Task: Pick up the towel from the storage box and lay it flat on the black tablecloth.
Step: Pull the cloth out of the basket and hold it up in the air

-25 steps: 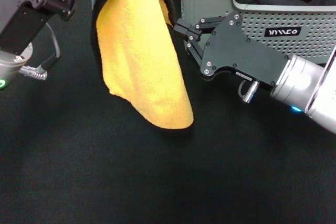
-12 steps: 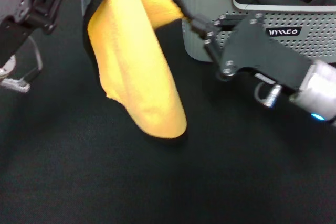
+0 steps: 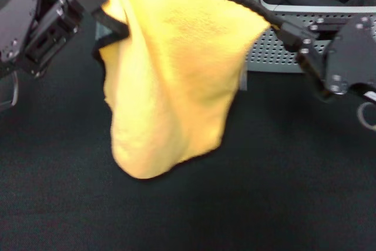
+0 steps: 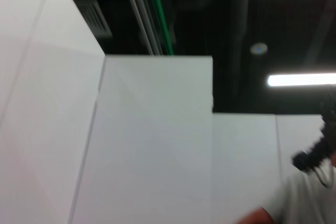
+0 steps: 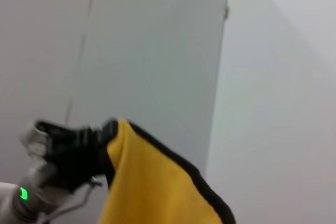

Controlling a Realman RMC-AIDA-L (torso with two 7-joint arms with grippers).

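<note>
We see the black tablecloth point(image 3: 247, 204) covering the whole work surface, from the near edge to the far side. Above it hangs the towel point(image 3: 170, 80), held off the cloth and stretched between our two grippers along its black-trimmed top edge; the yellow-orange body sags in a deep fold, its lowest point hanging over the near-left part of the tablecloth. We cannot tell whether that low fold touches the fabric.

At far right stands the storage box point(image 3: 276, 51), resting on the tablecloth, partly hidden behind the towel, with dark cloth inside it.

Our left gripper point(image 3: 97, 1) is at far left, its fingers clamped on the towel's left top corner. Our right gripper point(image 3: 281, 26) is on the right, just in front of the box wall, its fingers closed together on the towel's right top corner.

In the right wrist view the towel point(image 5: 152, 182) rises as a yellow peak with black trim, and the left gripper point(image 5: 102, 142) shows farther off, pinching that peak. The left wrist view shows white panels point(image 4: 152, 140), a dark ceiling and, at the lower right, a person in a white top.
</note>
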